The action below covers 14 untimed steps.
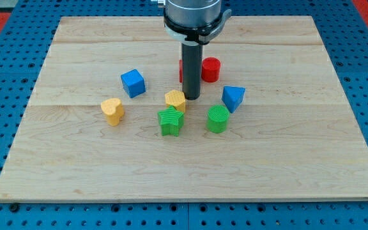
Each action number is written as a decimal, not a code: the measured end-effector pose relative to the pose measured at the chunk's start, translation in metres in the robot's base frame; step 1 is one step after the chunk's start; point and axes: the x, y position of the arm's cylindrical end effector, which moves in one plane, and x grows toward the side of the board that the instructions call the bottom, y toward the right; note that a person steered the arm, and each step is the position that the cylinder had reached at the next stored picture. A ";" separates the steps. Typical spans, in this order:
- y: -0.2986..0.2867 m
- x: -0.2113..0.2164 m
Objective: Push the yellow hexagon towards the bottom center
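The yellow hexagon [175, 99] lies near the board's middle. My tip [192, 97] stands just to its right and slightly toward the view's top, touching or nearly touching it. A green star [170, 121] sits directly below the hexagon, close against it. A green cylinder [218, 119] lies to the lower right of my tip.
A blue cube [133, 83] lies to the left, a yellow heart [112, 110] at the lower left, a blue triangle [233, 98] to the right. A red cylinder [211, 69] and a red block [181, 70], partly hidden behind the rod, lie toward the top. The wooden board [56, 172] rests on a blue grid.
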 end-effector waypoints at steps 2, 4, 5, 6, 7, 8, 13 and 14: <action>-0.015 0.005; -0.015 0.009; -0.024 0.022; -0.064 0.022; -0.092 0.022; -0.090 0.060; -0.179 0.119; -0.151 0.136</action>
